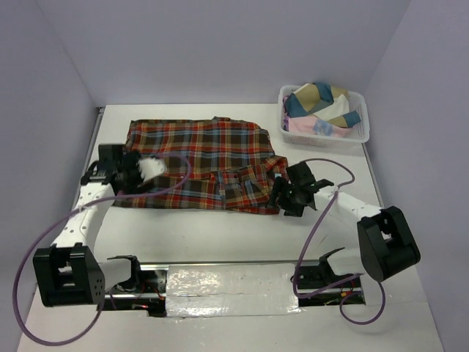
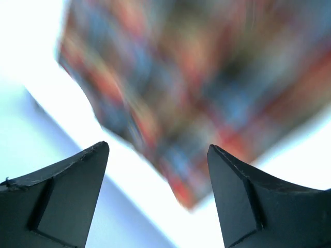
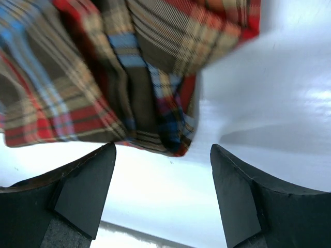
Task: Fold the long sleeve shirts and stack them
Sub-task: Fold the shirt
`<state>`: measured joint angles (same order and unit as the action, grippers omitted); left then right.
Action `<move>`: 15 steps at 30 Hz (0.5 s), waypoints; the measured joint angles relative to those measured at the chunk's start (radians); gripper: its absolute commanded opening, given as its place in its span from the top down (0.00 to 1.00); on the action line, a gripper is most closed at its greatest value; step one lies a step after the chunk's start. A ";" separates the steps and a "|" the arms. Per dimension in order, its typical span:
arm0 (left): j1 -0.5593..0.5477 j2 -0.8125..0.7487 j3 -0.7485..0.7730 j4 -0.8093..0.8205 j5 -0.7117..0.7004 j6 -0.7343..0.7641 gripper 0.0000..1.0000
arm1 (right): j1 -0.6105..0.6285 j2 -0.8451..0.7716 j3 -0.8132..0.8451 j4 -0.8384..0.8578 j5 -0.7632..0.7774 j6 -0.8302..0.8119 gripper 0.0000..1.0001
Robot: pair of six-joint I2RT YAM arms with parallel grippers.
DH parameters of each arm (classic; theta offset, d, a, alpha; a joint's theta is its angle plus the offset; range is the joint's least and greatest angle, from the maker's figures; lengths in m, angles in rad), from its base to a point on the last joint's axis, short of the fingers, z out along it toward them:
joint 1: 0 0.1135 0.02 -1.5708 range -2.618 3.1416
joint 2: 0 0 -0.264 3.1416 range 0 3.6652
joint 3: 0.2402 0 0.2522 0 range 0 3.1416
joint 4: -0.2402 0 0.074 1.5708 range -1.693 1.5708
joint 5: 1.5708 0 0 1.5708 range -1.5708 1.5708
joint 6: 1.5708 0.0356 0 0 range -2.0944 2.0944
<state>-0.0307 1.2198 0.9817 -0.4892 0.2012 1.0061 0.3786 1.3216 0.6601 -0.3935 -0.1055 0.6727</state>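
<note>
Spread and empty, left gripper (image 2: 158, 146) and right gripper (image 3: 163, 147) sit at the plaid shirt's (image 1: 205, 158) left edge and near-right corner; shirt flat on table (image 1: 220, 235), basket (image 1: 363, 136) beyond its far-right corner; looks part-folded, sleeves apparently in, further folds and stacking not yet done.
</note>
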 measured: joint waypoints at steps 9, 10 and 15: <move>0.171 -0.015 -0.364 -0.051 -0.135 0.438 0.04 | 0.000 0.070 -0.024 0.114 -0.082 0.041 0.28; 0.179 -0.002 -0.365 -0.026 -0.140 0.463 0.04 | 0.000 0.077 -0.024 0.130 -0.091 0.044 0.30; 0.194 0.042 -0.404 0.113 -0.168 0.539 0.19 | -0.005 0.091 -0.051 0.185 -0.111 0.065 0.61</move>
<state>0.1635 1.2621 0.5774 -0.3759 0.0334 1.5448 0.3740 1.4128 0.6090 -0.2081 -0.2161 0.7376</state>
